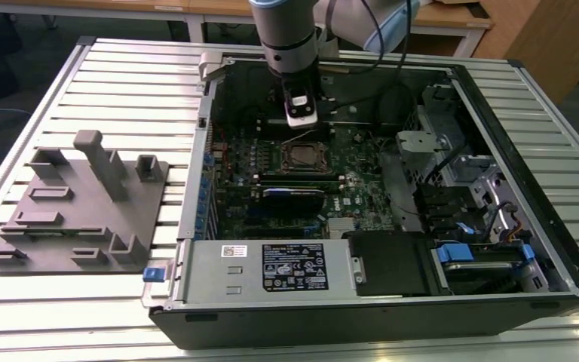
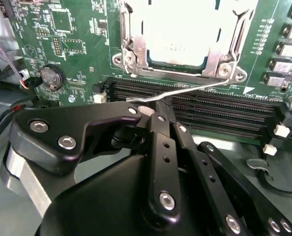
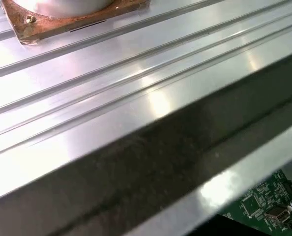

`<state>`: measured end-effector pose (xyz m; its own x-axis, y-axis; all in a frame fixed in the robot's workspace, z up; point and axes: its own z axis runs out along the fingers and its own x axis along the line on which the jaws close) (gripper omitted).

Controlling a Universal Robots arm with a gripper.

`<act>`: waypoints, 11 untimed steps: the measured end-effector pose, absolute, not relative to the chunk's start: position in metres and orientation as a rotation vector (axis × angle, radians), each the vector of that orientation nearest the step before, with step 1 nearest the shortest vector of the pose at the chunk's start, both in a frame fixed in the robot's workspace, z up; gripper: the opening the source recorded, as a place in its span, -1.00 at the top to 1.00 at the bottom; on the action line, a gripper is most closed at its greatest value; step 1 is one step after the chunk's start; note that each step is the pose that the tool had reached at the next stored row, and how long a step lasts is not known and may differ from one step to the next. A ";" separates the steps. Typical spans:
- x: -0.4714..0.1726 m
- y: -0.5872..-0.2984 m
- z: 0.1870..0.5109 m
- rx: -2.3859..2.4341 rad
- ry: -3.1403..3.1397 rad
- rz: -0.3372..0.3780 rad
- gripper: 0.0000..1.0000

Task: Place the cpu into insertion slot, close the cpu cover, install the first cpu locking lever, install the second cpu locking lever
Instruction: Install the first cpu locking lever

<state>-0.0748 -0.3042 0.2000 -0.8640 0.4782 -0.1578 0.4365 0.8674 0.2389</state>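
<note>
1. Your count at the board: one cpu [image 2: 178, 34] sits in the one insertion slot [image 1: 304, 156], near the middle of the green motherboard [image 2: 82, 39]. The one cpu cover [image 2: 216, 61] lies flat around it.
2. You can count one locking lever [image 2: 195, 87] for certain. It is a thin wire along the cover's edge, beside the long black memory slots [image 2: 219, 115]. A second may lie along another side, but glare there makes it hard to tell.
3. One arm [image 1: 287, 30] stands almost upright, reaching down into the open computer case [image 1: 370, 324] on the ribbed table [image 1: 118, 90]. One grey fixture plate [image 1: 78, 219] lies at the exterior view's left.
4. The gripper [image 2: 158, 109] hangs just above the slot, fingers drawn together, tips right at the lever's hooked end.
</note>
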 end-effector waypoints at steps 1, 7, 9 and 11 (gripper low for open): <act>-0.075 -0.304 0.200 0.702 2.829 0.288 0.79; -0.075 -0.304 0.217 0.702 2.828 0.289 0.79; -0.075 -0.304 0.219 0.702 2.828 0.289 0.79; -0.075 -0.304 0.219 0.702 2.828 0.289 0.79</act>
